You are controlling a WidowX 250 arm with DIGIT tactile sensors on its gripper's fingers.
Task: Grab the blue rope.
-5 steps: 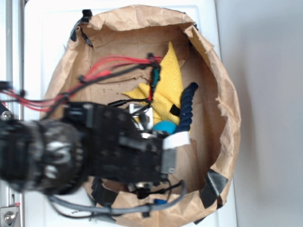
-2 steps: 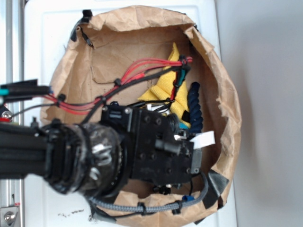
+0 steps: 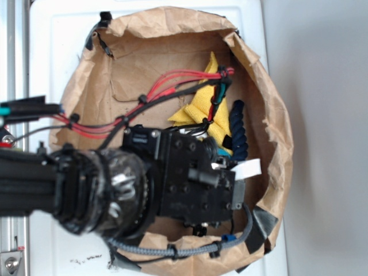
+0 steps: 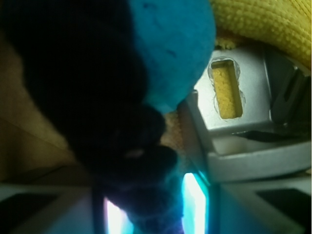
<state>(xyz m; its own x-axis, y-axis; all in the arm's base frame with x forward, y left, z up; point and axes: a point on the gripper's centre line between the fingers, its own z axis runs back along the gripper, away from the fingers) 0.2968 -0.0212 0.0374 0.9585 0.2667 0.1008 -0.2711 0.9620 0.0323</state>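
The blue rope point(image 3: 237, 129) is a dark navy twisted length lying along the right edge of the yellow cloth point(image 3: 201, 109), inside the brown paper bag point(image 3: 275, 132). My gripper point(image 3: 225, 156) reaches down onto its lower end, and the arm hides the fingertips in the exterior view. In the wrist view the rope point(image 4: 122, 146) fills the space between the two fingers of the gripper point(image 4: 153, 209), which is shut on it. A teal-blue ball point(image 4: 175, 48) presses against the rope from the right.
The yellow cloth point(image 4: 263, 24) lies behind the ball. A silver metal piece with a slot point(image 4: 243, 97) sits right of the rope. Red and black cables point(image 3: 172, 80) cross over the bag. The crumpled bag wall stands close on the right. Everything rests on a white surface point(image 3: 57, 46).
From one second ago the arm swung right and down onto the rope's lower end, covering the ball. Over the last half second it has hardly moved.
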